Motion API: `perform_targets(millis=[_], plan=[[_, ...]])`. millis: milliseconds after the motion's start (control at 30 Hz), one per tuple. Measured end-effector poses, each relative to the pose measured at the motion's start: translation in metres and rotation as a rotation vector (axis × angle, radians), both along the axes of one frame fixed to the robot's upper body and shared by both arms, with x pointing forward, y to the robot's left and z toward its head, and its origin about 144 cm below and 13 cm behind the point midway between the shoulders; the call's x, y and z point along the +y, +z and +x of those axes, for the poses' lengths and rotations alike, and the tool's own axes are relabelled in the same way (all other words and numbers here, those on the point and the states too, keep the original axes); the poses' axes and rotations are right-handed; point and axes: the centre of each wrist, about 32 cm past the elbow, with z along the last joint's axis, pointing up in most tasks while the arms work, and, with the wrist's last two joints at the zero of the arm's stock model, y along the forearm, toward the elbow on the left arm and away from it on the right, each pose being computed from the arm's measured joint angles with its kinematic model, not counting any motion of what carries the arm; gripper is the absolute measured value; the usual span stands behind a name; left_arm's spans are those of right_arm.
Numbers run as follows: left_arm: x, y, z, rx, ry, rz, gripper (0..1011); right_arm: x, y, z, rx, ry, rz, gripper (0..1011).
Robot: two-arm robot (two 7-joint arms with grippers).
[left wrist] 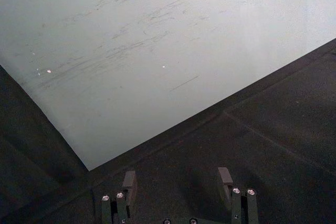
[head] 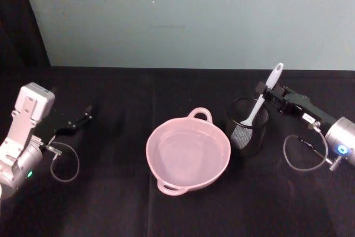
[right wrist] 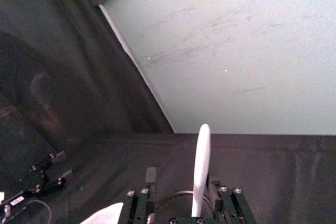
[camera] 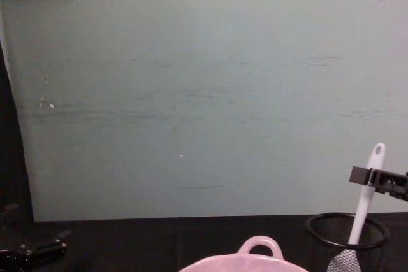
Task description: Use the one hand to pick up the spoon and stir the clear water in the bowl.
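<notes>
The pale pink bowl [head: 188,151] with loop handles sits mid-table and holds clear water; its rim also shows in the chest view [camera: 255,256]. To its right the white spoon [head: 265,94] stands tilted in a black mesh cup [head: 248,126], blade down. My right gripper [head: 266,92] reaches in from the right at the upper handle. In the right wrist view the spoon handle [right wrist: 201,163] rises between the fingers [right wrist: 151,176], which stand apart, the handle nearer one of them. The chest view shows this gripper [camera: 366,176] straddling the spoon [camera: 373,160]. My left gripper [head: 83,117] rests open at the far left.
Black cloth covers the table [head: 111,203], and a pale green wall [head: 183,20] stands behind it. The mesh cup [camera: 347,237] is close to the bowl's right side. A loose cable loop [head: 302,156] hangs by the right wrist. Open cloth lies in front of the bowl.
</notes>
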Motion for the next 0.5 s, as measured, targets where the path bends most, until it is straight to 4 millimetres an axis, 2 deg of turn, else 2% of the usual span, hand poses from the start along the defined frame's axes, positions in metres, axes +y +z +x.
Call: perform_targets(millis=[300, 500], plan=[[0.000, 0.000, 0.000, 0.000, 0.000, 0.000, 1005, -0.006, -0.009, -0.004, 0.047, -0.013, -0.023, 850], [0.000, 0.000, 0.000, 0.000, 0.000, 0.000, 1005, -0.007, -0.001, -0.015, 0.047, -0.032, -0.099, 1002]])
